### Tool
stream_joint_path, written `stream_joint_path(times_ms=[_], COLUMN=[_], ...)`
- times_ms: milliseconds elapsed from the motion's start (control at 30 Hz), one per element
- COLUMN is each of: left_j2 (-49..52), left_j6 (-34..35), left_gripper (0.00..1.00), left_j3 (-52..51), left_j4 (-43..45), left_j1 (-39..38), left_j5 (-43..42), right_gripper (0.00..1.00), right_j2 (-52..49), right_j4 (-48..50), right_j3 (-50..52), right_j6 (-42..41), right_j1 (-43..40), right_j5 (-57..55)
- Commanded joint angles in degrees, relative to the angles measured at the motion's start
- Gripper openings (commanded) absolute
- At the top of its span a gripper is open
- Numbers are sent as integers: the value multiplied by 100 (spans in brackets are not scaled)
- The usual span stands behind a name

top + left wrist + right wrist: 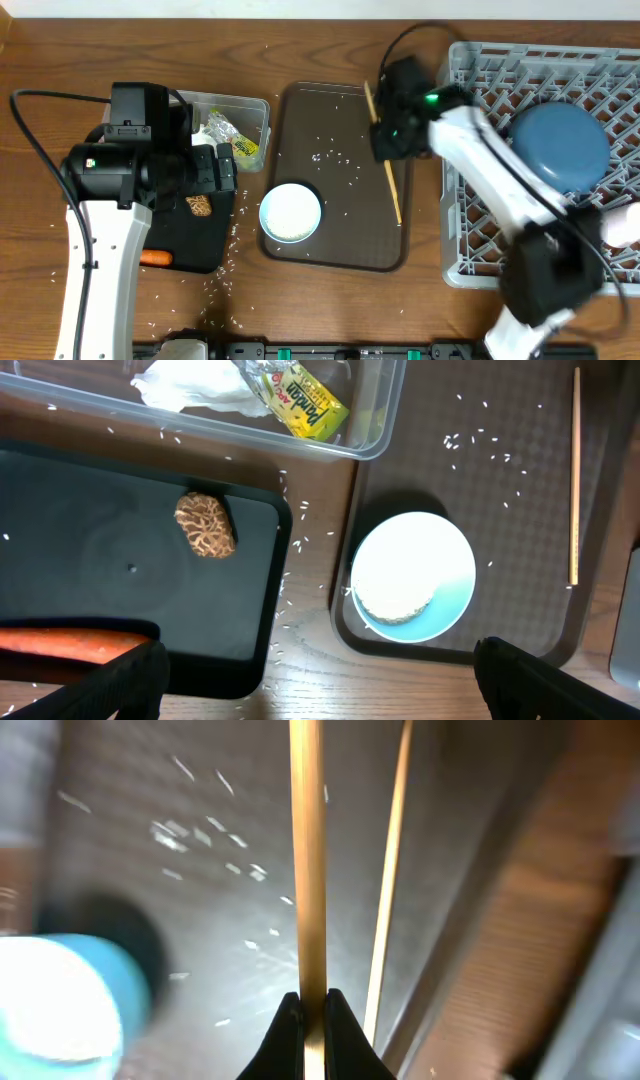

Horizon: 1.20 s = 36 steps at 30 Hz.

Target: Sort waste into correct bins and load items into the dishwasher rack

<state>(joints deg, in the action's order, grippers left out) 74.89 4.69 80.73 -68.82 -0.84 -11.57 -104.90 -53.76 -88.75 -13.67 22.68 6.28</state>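
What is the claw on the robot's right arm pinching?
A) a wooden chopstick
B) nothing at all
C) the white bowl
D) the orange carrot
A: the right wrist view shows the right gripper shut on one chopstick, with a second chopstick lying loose beside it on the brown tray.

Left arm [95,250]: white link, black joint housings, small green light [92,162].
Right arm [490,170]: same white-and-black build, bright green LED [432,98].
Cable [50,95]: black, thin, looping.
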Motion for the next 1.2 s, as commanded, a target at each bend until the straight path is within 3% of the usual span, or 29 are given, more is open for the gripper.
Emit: stream_joint_path(times_ms=[0,333,733,833,933,1167], left_j2=[7,7,7,7,7,7], left_j6=[31,31,31,31,31,31], left_gripper=[98,98,98,98,98,98], left_j3=[76,76,76,76,76,76], left_j4=[-13,-13,-15,-13,-15,-13], left_j1=[28,28,28,28,28,28], left_j5=[72,72,72,72,72,72], right_gripper=[1,1,2,27,40,44], right_j2=[745,859,72,175,348,350], right_j4=[-175,-990,-579,-542,-586,-315], right_j3=[-157,114,402,376,365,389], right_j6=[-306,-133,496,1062,1360,662], right_j1=[-439,-1943,-2035,-1947,-1740,-772], right_j5=[11,-46,-619,-378,173,306])
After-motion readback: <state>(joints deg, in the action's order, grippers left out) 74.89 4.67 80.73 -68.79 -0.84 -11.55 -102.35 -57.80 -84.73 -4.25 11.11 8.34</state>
